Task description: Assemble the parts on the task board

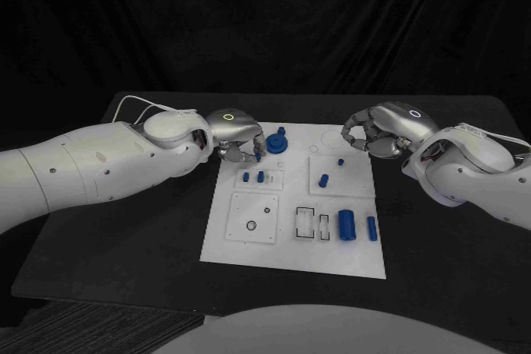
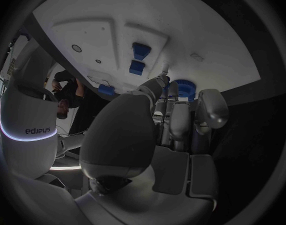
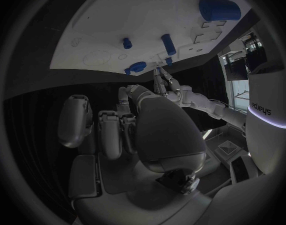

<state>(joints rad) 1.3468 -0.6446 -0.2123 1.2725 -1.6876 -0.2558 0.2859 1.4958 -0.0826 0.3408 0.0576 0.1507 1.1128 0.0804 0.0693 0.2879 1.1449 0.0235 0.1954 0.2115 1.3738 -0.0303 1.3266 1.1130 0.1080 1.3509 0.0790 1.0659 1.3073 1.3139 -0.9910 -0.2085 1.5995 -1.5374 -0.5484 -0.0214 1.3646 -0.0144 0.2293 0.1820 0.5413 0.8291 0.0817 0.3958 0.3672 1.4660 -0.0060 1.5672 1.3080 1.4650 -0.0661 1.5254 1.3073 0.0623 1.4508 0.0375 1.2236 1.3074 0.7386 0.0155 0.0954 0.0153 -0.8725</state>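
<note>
White flat task board (image 1: 290, 246) lies mid-counter (image 1: 110, 246); left hand (image 1: 235, 139), fingers curled down around a small blue part, hovers at its far-left corner beside a round blue part (image 1: 275, 144); right hand (image 1: 376, 133) hangs clenched, empty, beyond the far-right corner

My head camera is looking steeply down on the task board (image 1: 293, 250) from above. Each wrist camera is sitting close behind its own hand, my left hand (image 2: 174, 120) and right hand (image 3: 127, 122), facing inward across the board; all three are sharing that board.
</note>
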